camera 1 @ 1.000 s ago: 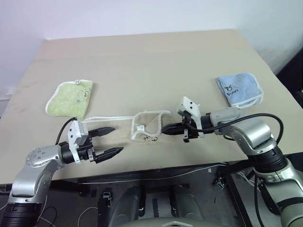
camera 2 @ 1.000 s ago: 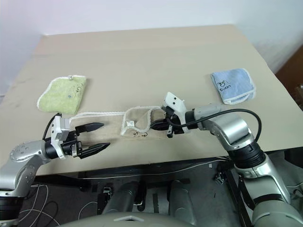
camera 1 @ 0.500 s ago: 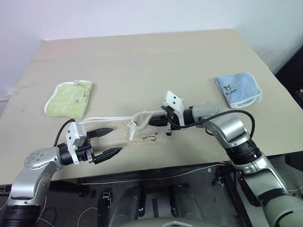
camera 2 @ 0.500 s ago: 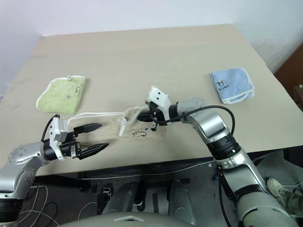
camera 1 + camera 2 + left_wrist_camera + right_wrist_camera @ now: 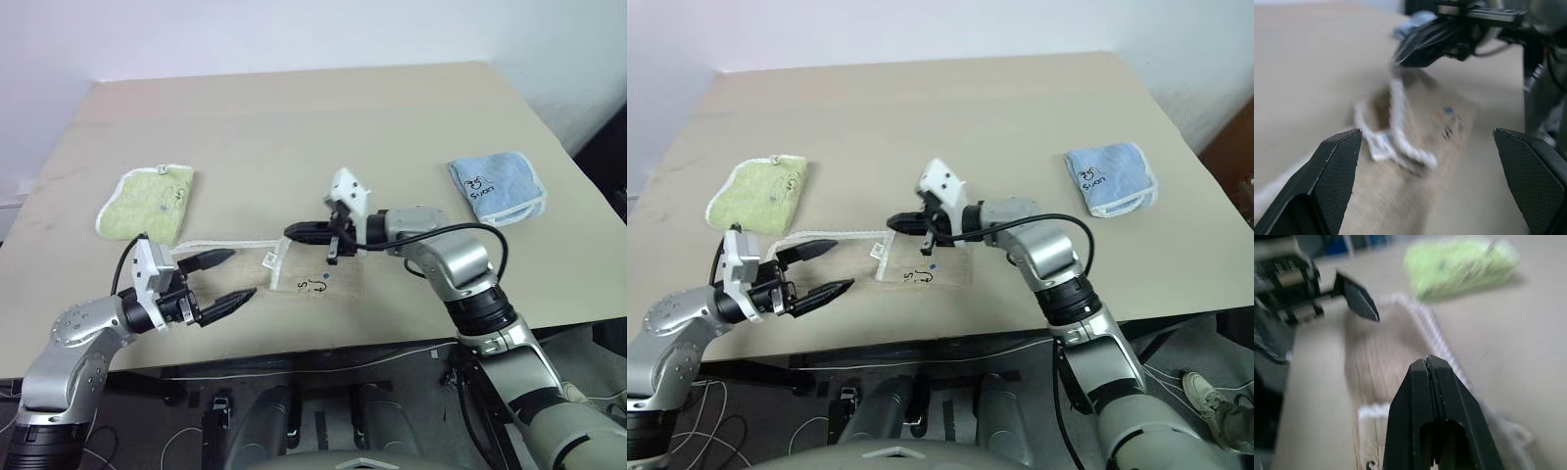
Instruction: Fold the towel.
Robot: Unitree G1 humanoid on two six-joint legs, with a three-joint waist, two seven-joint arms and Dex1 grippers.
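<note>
Beige counter (image 5: 294,117) fills the scene, with the towel (image 5: 318,279) lying near its front edge, partly doubled over. The right end effector (image 5: 294,232) hovers over the towel's raised fold with its fingers pressed together; whether cloth is pinched between them is hard to make out. If it holds only the stitched edging, the fold could slip free and fall crooked. The left end effector (image 5: 223,280) stands wide apart beside the towel's left strip, holding nothing. A green cloth (image 5: 145,201) and a blue cloth (image 5: 495,186) lie well apart.
</note>
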